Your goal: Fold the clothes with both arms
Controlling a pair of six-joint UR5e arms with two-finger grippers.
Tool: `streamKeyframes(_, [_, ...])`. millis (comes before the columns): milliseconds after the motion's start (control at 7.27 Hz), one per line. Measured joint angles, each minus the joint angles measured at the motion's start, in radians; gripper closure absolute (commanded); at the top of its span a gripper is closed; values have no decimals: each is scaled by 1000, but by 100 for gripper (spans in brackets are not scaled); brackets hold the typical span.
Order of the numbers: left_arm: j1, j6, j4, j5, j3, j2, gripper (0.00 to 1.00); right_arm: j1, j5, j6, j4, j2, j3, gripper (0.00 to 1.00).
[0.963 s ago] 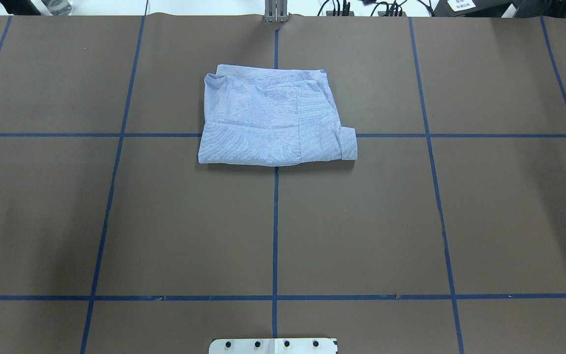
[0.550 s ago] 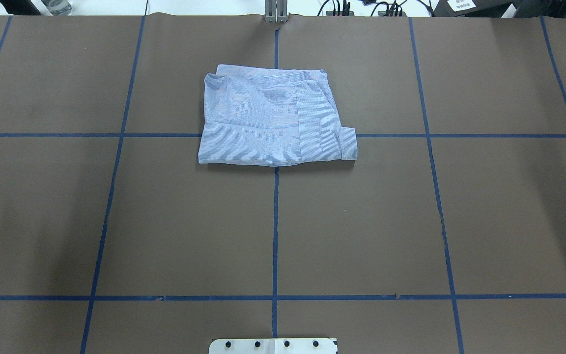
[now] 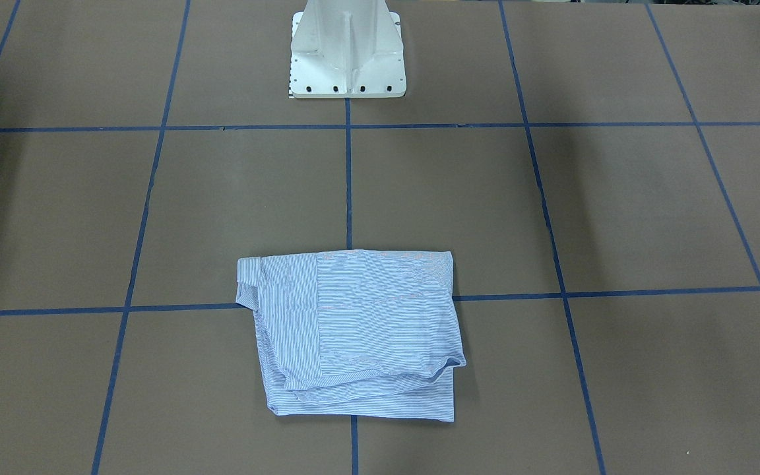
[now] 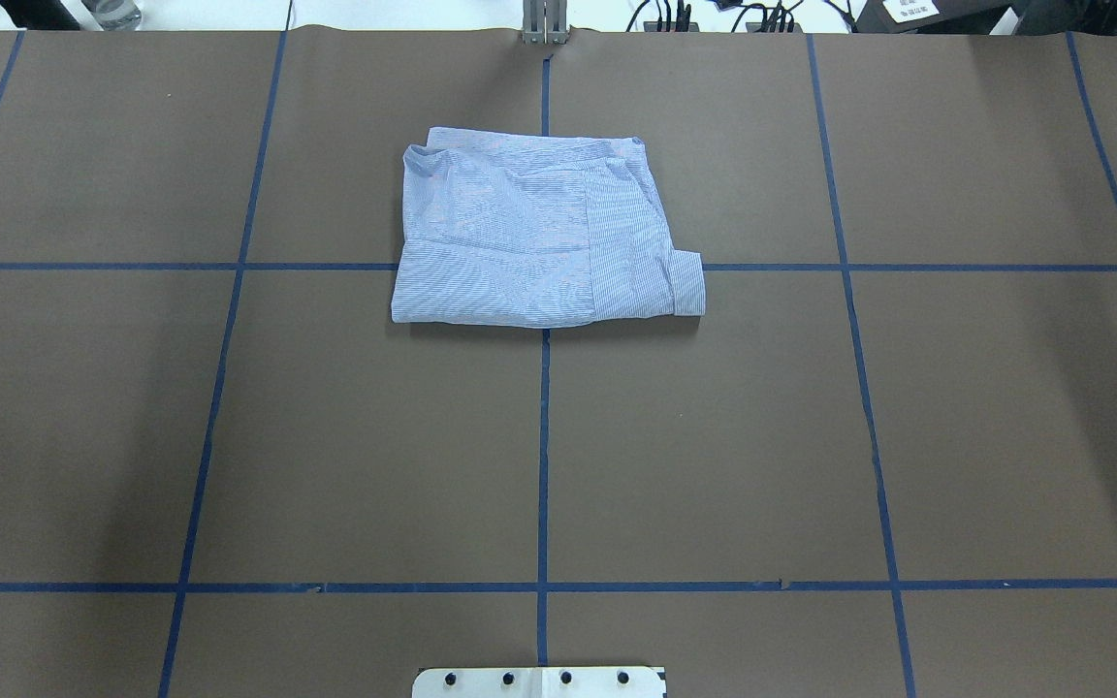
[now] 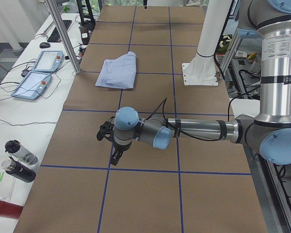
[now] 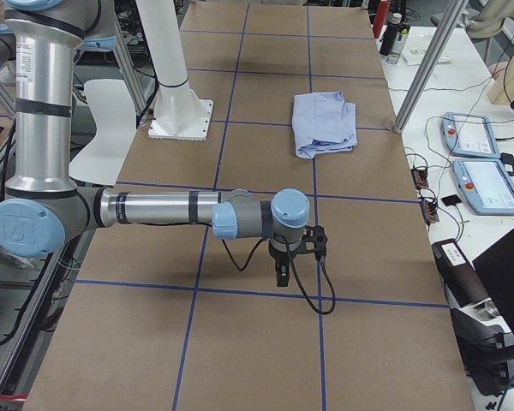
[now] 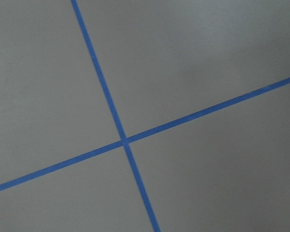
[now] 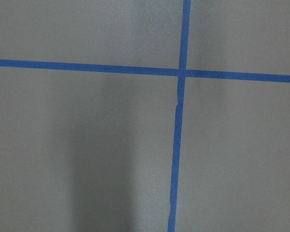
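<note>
Front-on, the folded shirt (image 3: 353,336) is seen straight out from the pedestal (image 3: 346,53); overhead it is found unmoved; sidelong, the left arm (image 5: 199,128) and right arm (image 6: 154,208) are parked wide of the pedestal, their jaws' opening cannot be told, so folding is judged finished.

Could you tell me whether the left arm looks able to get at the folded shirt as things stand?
Probably yes. The left arm lies stretched out low, apart from the shirt, with only bare table between them and nothing on top of the cloth.
</note>
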Motion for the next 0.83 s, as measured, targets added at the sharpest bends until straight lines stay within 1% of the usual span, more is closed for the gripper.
streamKeyframes(138, [0,0,1,21,-2,9,0,0,0,0,0,-1,1,0])
streamKeyframes(275, [-1,1,2,20,-4,17,0,0,0,0,0,-1,1,0])
streamKeyframes(550, [-1,1,2,-22,-3,23,0,0,1,0,0,-1,2,0])
streamKeyframes(825, [0,2,2,-37,-2,23,0,0,1,1,0,-1,2,0])
